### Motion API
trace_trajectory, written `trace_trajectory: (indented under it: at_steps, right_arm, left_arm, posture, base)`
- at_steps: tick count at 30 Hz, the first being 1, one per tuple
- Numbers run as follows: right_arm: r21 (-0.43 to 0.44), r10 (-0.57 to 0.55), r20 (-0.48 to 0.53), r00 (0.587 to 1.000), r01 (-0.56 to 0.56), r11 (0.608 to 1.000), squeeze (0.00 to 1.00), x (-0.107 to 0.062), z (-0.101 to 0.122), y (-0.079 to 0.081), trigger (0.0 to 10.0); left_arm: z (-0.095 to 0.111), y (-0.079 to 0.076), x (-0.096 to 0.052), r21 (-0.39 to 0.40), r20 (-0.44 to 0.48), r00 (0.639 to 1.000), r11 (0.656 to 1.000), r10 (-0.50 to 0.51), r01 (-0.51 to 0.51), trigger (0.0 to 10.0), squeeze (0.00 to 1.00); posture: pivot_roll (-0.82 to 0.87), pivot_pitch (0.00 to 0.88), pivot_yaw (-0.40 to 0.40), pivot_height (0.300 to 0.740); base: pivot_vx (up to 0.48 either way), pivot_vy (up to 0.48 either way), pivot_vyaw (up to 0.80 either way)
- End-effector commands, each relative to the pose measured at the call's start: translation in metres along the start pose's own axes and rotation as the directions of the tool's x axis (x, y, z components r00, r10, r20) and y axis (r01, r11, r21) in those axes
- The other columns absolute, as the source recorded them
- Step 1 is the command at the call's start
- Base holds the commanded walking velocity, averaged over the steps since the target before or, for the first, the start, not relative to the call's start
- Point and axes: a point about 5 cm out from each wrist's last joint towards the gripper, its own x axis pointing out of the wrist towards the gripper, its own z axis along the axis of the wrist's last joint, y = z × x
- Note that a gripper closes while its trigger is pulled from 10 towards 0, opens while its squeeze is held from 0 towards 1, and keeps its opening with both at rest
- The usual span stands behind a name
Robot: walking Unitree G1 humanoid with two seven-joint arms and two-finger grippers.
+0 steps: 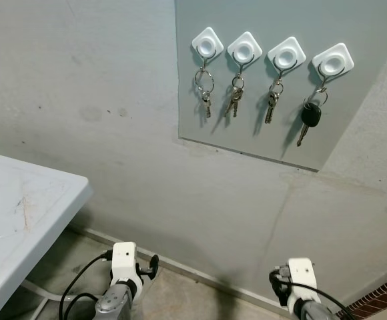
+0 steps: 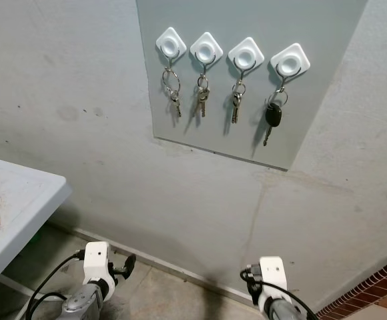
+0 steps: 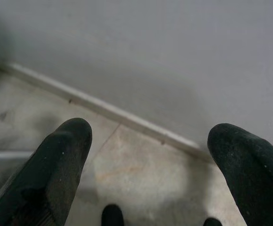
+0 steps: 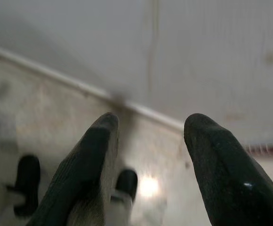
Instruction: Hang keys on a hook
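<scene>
A grey board [image 1: 353, 107] on the wall carries several white diamond-shaped hooks, and a bunch of keys hangs from each. The leftmost hook [image 1: 207, 45] holds a ring with small keys [image 1: 205, 90]. The rightmost hook [image 1: 332, 61] holds a black-headed car key [image 1: 309, 119]. Both arms are held well above the floor, far below the board. My left gripper [image 3: 148, 155] is open with nothing between its fingers, pointing at the floor and skirting. My right gripper [image 4: 148, 141] is open too, and empty.
A white table [image 1: 20, 213] juts in from the left with its corner near the left arm [image 1: 123, 280]. A pale skirting strip [image 1: 200, 273] runs along the foot of the wall. Brick flooring [image 1: 380, 300] shows at the lower right.
</scene>
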Motion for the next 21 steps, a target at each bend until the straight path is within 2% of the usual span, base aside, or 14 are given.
trace_trajectory:
  at_steps: [1, 4, 9, 13, 18, 21]
  right_arm:
    - [-0.004, -0.014, -0.056, 0.998, 0.014, 1.0, 0.0, -0.002, -0.011, 0.0, 10.0]
    - [-0.023, -0.019, -0.102, 0.995, 0.017, 1.0, 0.0, -0.005, -0.021, 0.0, 10.0]
    - [-0.042, -0.015, -0.134, 0.991, 0.01, 0.999, 0.0, -0.007, -0.028, 0.004, 10.0]
    - [-0.056, -0.016, -0.165, 0.986, 0.007, 0.998, 0.0, -0.008, -0.032, 0.006, 10.0]
    - [-0.077, 0.006, -0.188, 0.982, -0.021, 0.997, 0.0, -0.008, -0.036, 0.013, 10.0]
    - [-0.074, 0.012, -0.196, 0.981, -0.027, 0.997, 0.0, -0.008, -0.037, 0.015, 10.0]
  left_arm:
    - [-0.009, 0.002, -0.003, 0.01, -0.046, 0.999, 1.0, 0.021, -0.02, 10.0, 0.0]
    - [-0.021, 0.003, -0.007, 0.059, -0.103, 0.994, 0.998, 0.029, -0.023, 10.0, 0.0]
    - [-0.029, 0.006, -0.011, 0.063, -0.135, 0.99, 0.997, 0.048, -0.039, 10.0, 0.0]
    - [-0.03, 0.004, -0.011, 0.041, -0.134, 0.99, 0.998, 0.044, -0.039, 10.0, 0.0]
    - [-0.028, -0.007, -0.009, 0.087, -0.125, 0.992, 0.996, -0.015, 0.026, 10.0, 0.0]
    - [-0.031, -0.007, -0.01, 0.094, -0.136, 0.991, 0.995, -0.013, 0.026, 10.0, 0.0]
  posture:
    - [-0.03, 0.0, 0.015, 0.74]
    - [-0.04, 0.0, 0.017, 0.74]
    - [-0.05, 0.0, 0.024, 0.74]
    - [-0.04, 0.0, 0.025, 0.74]
    - [-0.04, 0.0, 0.026, 0.74]
    - [-0.04, 0.0, 0.028, 0.74]
  base:
    - [0.0, 0.0, 0.0]
    - [0.0, 0.0, 0.0]
    - [0.0, 0.0, 0.0]
    - [0.0, 0.0, 0.0]
    - [0.0, 0.0, 0.0]
    - [0.0, 0.0, -0.66]
